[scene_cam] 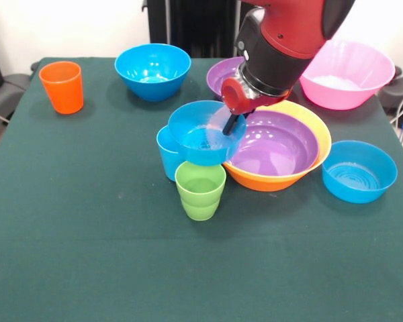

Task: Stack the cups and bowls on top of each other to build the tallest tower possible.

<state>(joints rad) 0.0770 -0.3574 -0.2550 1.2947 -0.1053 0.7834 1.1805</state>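
Note:
My gripper (233, 123) is shut on the right rim of a small blue bowl (203, 134), one dark finger showing inside it. That bowl hangs over a light blue cup (166, 155), hiding most of it, and just behind a green ridged cup (200, 190). Right of it, a purple bowl (275, 144) sits nested in the large orange-yellow bowl (320, 134). An orange cup (61, 86) stands alone at the far left. No taller tower shows.
Another blue bowl (152, 70) rests at the back centre, a second purple bowl (221, 76) is partly hidden behind the arm, a pink bowl (346, 75) sits at the back right, and a third blue bowl (359, 172) lies at the right.

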